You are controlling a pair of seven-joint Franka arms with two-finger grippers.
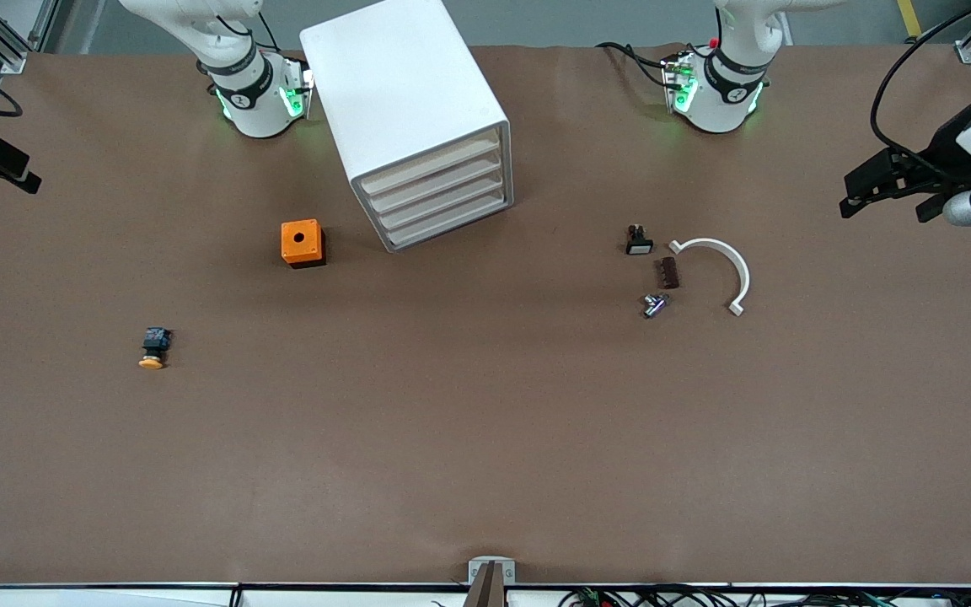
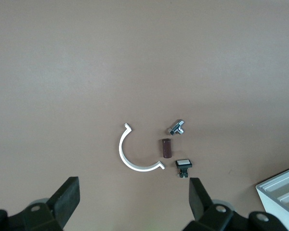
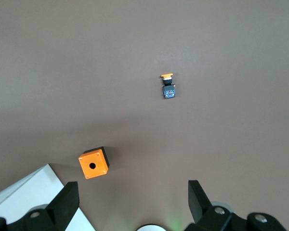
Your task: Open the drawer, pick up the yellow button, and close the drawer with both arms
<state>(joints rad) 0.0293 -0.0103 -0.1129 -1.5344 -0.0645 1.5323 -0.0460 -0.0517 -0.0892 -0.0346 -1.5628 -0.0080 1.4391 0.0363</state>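
Drawer (image 1: 433, 171) appears fully shut; button (image 1: 152, 346) lies out on table (image 1: 485, 438). Left gripper (image 2: 135, 202) and right gripper (image 3: 130, 199) hover wide, empty. Next: grip drawer front.

The cabinet (image 1: 418, 118) stood between the arm bases, the cube (image 1: 302, 243) beside it, and the button (image 1: 153, 346) nearer the front camera.

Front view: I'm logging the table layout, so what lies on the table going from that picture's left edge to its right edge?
Button → orange cube → cabinet → small black part with a white face → brown block → white curved piece.
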